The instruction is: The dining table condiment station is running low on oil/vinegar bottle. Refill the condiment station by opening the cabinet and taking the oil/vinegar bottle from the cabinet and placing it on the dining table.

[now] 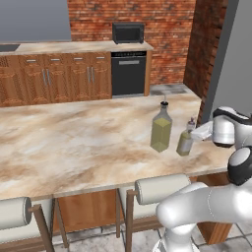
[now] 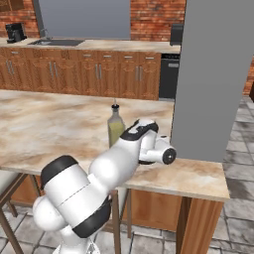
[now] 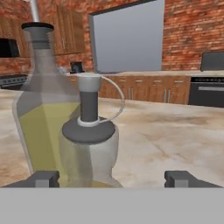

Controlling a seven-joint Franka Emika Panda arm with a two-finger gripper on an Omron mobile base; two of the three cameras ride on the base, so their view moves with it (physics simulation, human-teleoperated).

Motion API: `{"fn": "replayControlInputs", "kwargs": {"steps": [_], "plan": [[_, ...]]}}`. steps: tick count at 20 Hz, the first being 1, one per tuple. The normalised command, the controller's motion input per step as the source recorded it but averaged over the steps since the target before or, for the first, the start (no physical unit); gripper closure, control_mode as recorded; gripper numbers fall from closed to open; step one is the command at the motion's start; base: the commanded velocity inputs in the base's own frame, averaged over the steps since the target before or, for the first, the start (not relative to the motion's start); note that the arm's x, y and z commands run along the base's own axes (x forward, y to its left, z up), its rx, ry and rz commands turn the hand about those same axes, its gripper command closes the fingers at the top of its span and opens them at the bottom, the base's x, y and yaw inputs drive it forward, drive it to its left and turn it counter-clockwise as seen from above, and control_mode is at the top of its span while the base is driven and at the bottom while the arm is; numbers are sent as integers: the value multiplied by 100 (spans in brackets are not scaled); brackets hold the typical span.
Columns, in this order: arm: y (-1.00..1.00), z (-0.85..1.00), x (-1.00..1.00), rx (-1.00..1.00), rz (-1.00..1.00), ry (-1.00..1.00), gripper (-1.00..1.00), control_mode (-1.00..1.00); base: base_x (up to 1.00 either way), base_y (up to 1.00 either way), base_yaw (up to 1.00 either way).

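The oil/vinegar bottle point(image 1: 185, 140) stands upright on the dining table point(image 1: 74, 142) near its right end. It is small and clear, holds olive-yellow liquid and has a grey pourer top. In the hand view the oil/vinegar bottle point(image 3: 89, 148) rises between my fingertips, closer to the left one. My gripper point(image 3: 114, 179) is open, with both fingers point(image 3: 188, 179) clear of the glass. In the left base view my gripper point(image 1: 193, 134) sits level with the bottle's neck, just to its right. A wooden wall cabinet point(image 3: 70, 30) shows far behind.
A taller, wider square bottle point(image 1: 161, 129) with a dark spout stands right beside the small one on its left. White-cushioned stools point(image 1: 160, 189) line the table's near edge. A grey pillar point(image 2: 213, 74) rises at the table's right end. Base cabinets and a dishwasher point(image 1: 128, 73) line the far wall.
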Motion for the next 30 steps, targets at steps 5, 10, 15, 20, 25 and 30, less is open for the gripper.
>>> {"fn": "replayControlInputs", "kwargs": {"steps": [5,10,15,20,25,30], "plan": [[1,0,-15,0,0,-4,-100,-100,0,0,0],[1,7,-11,0,0,-1,-100,-100,0,0,0],[0,64,-35,0,0,-3,-100,-100,0,0,0],[13,92,-64,-10,4,-11,-100,-100,0,0,0],[45,73,-72,-23,12,-13,-100,-100,0,0,0],[63,75,-63,-27,9,-17,-100,-100,0,0,0]]}}
